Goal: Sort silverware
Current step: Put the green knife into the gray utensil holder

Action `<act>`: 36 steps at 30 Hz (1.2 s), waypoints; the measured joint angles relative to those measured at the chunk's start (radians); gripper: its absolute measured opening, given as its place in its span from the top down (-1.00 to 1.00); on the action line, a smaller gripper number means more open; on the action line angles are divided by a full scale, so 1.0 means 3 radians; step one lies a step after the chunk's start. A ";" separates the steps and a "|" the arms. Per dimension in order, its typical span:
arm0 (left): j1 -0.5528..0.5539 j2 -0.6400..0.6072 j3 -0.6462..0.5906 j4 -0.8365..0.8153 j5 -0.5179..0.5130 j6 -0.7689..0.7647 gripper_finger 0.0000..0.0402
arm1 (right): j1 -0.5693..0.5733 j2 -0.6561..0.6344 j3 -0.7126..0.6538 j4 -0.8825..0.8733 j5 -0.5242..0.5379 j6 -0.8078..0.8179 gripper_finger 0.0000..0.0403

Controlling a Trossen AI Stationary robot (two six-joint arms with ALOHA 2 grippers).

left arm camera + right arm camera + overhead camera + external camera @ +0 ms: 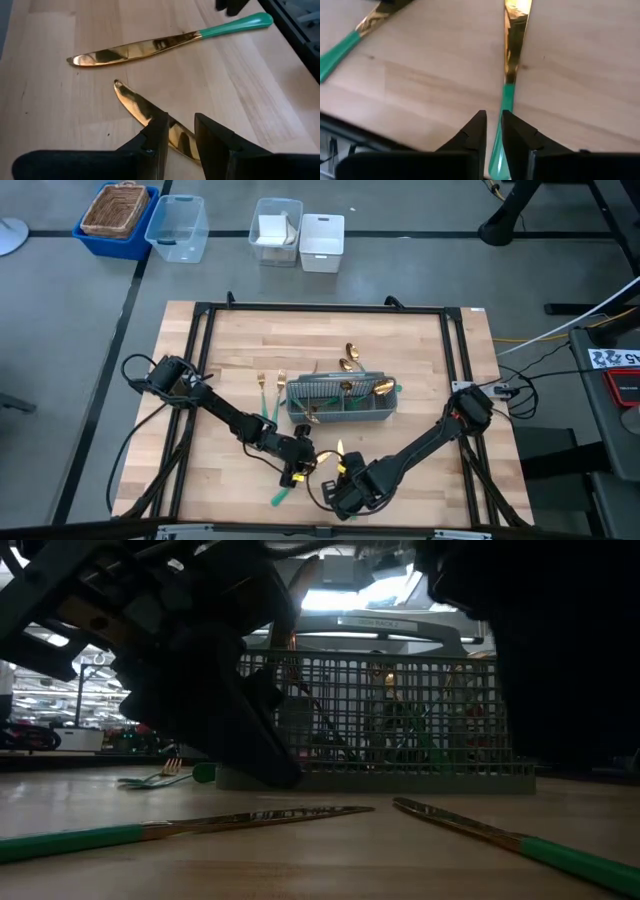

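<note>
Two gold knives with teal-green handles lie flat near the table's near edge, tips close together. My left gripper is open by a narrow gap and hovers just over the blade of the left knife; that knife's handle points to the near left. My right gripper is open a slit and hangs above the handle of the right knife. Other silverware stands in the grey mesh caddy.
Two forks lie left of the caddy and spoons lie beyond it. A black frame rims the wooden table. Bins and a basket sit on the floor past the far edge.
</note>
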 joint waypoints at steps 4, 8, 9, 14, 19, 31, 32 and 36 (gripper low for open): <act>0.0000 0.0000 0.0000 -0.0003 0.0000 0.0073 0.57 | -0.0043 0.0000 -0.0009 -0.0021 0.0054 -0.0072 0.72; 0.0000 0.0000 0.0000 -0.0002 0.0000 0.0074 0.57 | -0.0060 0.0000 -0.0009 -0.0021 0.0133 -0.0173 0.72; -0.0001 0.0000 0.0000 -0.0003 0.0000 0.0073 0.57 | -0.0070 0.0000 -0.0009 -0.0020 0.0140 -0.0181 0.72; 0.0000 0.0000 0.0000 -0.0002 0.0000 0.0087 0.57 | -0.0079 0.0000 -0.0009 -0.0016 0.0176 -0.0328 0.72; 0.0000 0.0000 0.0000 -0.0001 0.0000 0.0088 0.57 | -0.0078 0.0000 -0.0011 -0.0023 0.0183 -0.0328 0.55; 0.0000 0.0000 0.0000 0.0008 -0.0001 0.0069 0.57 | -0.0078 0.0113 -0.0042 -0.0040 -0.0011 -0.0346 0.18; 0.0000 0.0000 0.0000 0.0010 -0.0001 0.0067 0.57 | -0.0078 0.0113 -0.0046 -0.0076 -0.0011 -0.0346 0.20; 0.0001 0.0000 0.0000 0.0031 -0.0003 0.0061 0.57 | -0.0078 0.0114 -0.0074 -0.0105 -0.0013 -0.0352 0.30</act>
